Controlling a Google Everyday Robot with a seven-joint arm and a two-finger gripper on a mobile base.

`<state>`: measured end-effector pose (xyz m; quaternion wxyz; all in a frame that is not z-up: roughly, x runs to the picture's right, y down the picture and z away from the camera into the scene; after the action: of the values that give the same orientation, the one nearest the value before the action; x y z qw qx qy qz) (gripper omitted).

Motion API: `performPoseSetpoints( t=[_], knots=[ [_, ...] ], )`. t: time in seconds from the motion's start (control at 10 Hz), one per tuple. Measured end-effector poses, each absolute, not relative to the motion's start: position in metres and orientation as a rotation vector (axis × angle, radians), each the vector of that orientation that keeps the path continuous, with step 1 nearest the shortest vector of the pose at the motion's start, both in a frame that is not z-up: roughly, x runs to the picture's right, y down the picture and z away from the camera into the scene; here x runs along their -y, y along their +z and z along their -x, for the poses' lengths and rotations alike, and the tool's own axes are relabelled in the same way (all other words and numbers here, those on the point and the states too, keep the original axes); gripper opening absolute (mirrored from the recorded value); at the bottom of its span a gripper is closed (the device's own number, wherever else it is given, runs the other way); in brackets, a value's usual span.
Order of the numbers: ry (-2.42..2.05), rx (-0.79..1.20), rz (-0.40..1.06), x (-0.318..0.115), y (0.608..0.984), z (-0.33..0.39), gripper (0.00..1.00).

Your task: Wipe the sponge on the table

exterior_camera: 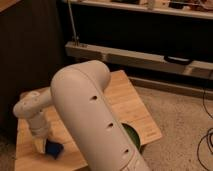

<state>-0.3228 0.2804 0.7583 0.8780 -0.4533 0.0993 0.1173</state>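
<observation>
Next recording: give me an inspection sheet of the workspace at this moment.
Surface: wooden table, much of it hidden by the arm.
Job's things: blue sponge, held at the gripper's tip.
Clutter: green bowl, partly behind the arm.
Grippers: gripper closed on the sponge, low over the table.
Cables: dark cables on the floor beside the table.
Surroundings: grey shelf behind the table.
</observation>
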Motion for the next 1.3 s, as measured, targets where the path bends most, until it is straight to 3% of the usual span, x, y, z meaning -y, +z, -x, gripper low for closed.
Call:
performPoseSetpoints(
  t=[0.3,0.7,1.3],
  knots=[
    [0.202,-0.161,0.918,-0.255,0.76,0.359,0.19],
    [0.202,-0.164,0.92,-0.212,0.799,0.381,0.19],
    [0.417,-0.216,0.926,-0.169,0.838,0.284,0.19]
  ],
)
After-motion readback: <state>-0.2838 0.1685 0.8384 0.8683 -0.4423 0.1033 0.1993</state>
